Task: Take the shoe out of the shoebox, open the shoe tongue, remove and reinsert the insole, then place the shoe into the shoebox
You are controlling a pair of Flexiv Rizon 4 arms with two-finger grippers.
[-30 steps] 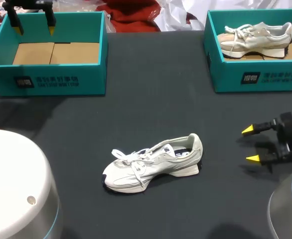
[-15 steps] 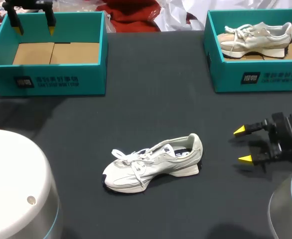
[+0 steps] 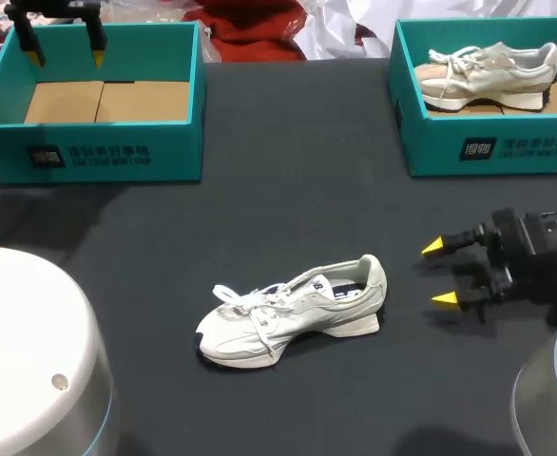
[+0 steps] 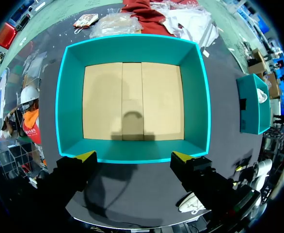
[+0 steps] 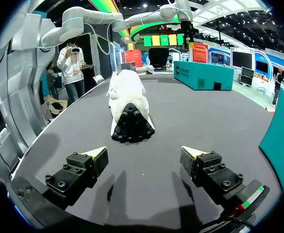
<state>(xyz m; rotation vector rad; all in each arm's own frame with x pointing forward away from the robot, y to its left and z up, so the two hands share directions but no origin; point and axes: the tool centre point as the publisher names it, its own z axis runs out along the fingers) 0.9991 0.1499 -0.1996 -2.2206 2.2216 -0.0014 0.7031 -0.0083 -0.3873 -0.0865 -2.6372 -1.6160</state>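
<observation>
A white sneaker (image 3: 293, 310) lies on its sole in the middle of the dark table, toe to the left, heel to the right. My right gripper (image 3: 439, 273) hovers open just right of the heel, its fingers pointing at the shoe. From the right wrist the sneaker (image 5: 128, 108) shows heel-on, a short way ahead of the open gripper (image 5: 144, 153). My left gripper (image 3: 65, 52) hangs open over the empty teal shoebox (image 3: 98, 156) at the back left. The left wrist view looks straight down into this shoebox (image 4: 132, 102) past its gripper (image 4: 134, 156).
A second teal shoebox (image 3: 488, 147) at the back right holds a beige sneaker (image 3: 488, 74). Red cloth and white wrapping lie behind the boxes. White robot bases fill the near left and near right corners.
My right gripper has moved left and a little farther from me, closing in on the sneaker's heel. The left arm and the shoe have stayed put.
</observation>
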